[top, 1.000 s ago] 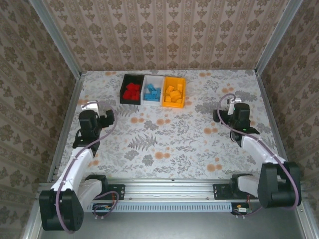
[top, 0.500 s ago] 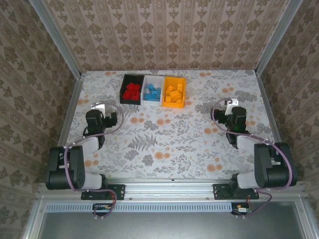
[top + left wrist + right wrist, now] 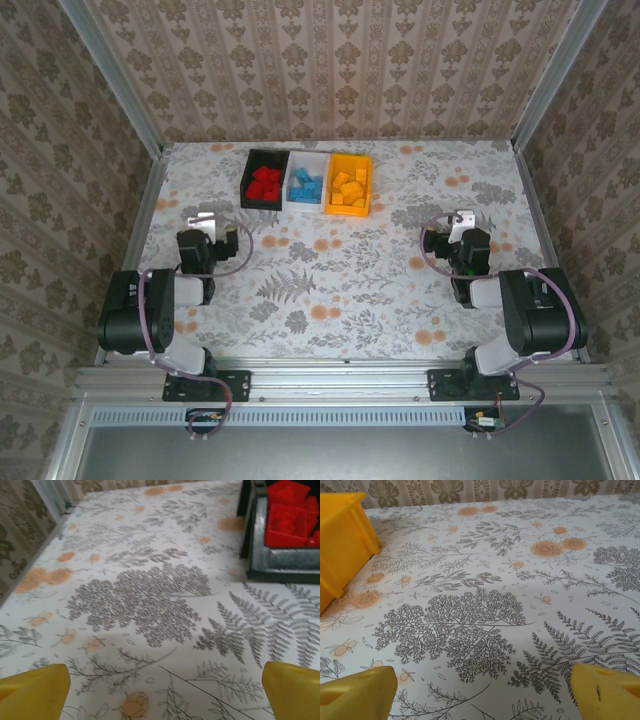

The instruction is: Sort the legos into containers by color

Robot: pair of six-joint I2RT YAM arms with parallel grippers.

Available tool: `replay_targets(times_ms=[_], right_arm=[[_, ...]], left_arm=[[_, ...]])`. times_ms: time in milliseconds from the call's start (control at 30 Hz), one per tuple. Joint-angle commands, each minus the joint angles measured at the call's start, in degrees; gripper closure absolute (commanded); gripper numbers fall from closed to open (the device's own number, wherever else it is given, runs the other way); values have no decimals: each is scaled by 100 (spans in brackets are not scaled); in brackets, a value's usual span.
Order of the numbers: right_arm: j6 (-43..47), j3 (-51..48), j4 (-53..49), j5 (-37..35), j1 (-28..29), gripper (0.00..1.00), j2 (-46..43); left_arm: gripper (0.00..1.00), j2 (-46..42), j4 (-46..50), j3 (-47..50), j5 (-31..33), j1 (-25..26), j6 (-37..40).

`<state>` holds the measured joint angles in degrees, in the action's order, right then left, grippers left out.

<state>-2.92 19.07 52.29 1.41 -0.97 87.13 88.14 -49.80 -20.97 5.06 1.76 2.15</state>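
Three containers stand in a row at the far middle of the floral tabletop [image 3: 330, 275], touching side by side: a black bin [image 3: 246, 180] on the left, a white bin [image 3: 310, 158] in the middle and an orange bin [image 3: 349, 211] on the right. The row runs left to right, while each bin's long axis points from the arms toward the back wall, open top upward. From above, the colors are sorted: red legos [image 3: 264, 184] in the black bin, blue legos [image 3: 305, 186] in the white one, orange-yellow legos [image 3: 349, 188] in the orange one. Single bricks are too small there to give their directions. The left wrist view brings the black bin's near corner [image 3: 280, 562] close at the upper right, with red bricks [image 3: 287, 515] piled above its rim, studs just visible. The right wrist view catches a corner of the orange bin [image 3: 342, 540] at the left edge, its wall hiding the contents. The left gripper [image 3: 210, 238] sits low over the table's left side, well short of the bins, its yellow fingertips [image 3: 32, 690] spread wide with bare tabletop between them. The right gripper [image 3: 462, 235] mirrors it on the right side, fingertips [image 3: 355, 692] likewise wide apart and holding nothing.
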Motion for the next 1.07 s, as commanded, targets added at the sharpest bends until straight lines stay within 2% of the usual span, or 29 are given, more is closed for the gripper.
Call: replay_targets(times_ms=[0,233,1033], right_arm=[[46,392,-246,-40,18,8,43],[52,422,-312,-87,35,0,61],[138,411,-289,-344,181,0,63]], left_arm=[[0,-5,-268,-51,363,-71,-202],[0,4,-259,-55,413,-24,-141],[0,11,-205,-100,477,36,-75]])
